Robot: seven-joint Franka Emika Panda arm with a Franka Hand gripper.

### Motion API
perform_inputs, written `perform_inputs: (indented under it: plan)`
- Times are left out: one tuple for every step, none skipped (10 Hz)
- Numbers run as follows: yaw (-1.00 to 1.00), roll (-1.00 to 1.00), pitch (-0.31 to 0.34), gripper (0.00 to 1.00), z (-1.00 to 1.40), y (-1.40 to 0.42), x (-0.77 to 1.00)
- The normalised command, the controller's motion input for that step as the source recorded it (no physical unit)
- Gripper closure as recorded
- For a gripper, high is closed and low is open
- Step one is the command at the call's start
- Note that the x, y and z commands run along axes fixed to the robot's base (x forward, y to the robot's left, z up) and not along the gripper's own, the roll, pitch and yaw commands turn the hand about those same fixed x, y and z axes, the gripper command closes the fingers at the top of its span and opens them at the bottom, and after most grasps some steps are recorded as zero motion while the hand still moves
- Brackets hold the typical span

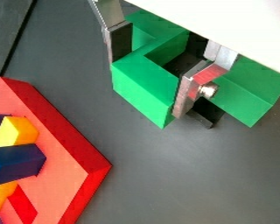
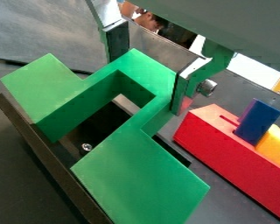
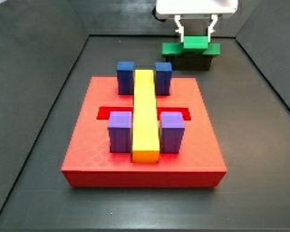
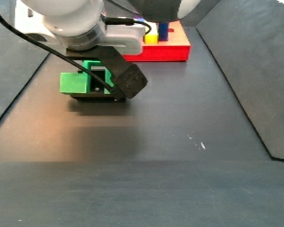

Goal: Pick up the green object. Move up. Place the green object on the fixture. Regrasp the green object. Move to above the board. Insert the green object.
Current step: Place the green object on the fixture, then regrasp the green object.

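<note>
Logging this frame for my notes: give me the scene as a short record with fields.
gripper: over the fixture, beyond the board's far end
jaws: straddling the green object's middle; clamped on it
green object: resting on the fixture
board: red, apart from the fixture
on board: yellow bar, blue blocks, purple blocks

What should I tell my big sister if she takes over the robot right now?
Gripper: down at the green object, its silver fingers straddling the piece's middle wall; they are clamped on it.
Green object: sitting on the black fixture, at the far end of the floor from the red board.
Board: holds a yellow bar, blue and purple blocks.
Done: green object placed on the fixture.
Left: finish the regrasp, carry it above the board, insert it.
</note>
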Motion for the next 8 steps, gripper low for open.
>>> perform_inputs:
  plan:
    - [0.00,0.00,0.000,1.00,0.00,0.02,0.00]
    - [0.00,0.00,0.000,1.00,0.00,0.01,-0.03]
    - [0.00,0.00,0.000,0.00,0.00,0.00,0.00]
    - [0.04,-0.11,-0.666,0.00,0.75,0.02,-0.34]
    - [0.14,0.00,-0.474,0.00,0.78,0.01,-0.07]
    - [0.07,0.01,-0.349,0.00,0.60,0.00,-0.07]
    - [0.04,0.10,-0.329,0.00,0.69,0.00,-0.15]
    - [0.09,1.00,-0.269,0.00,0.63,-0.29,-0.17]
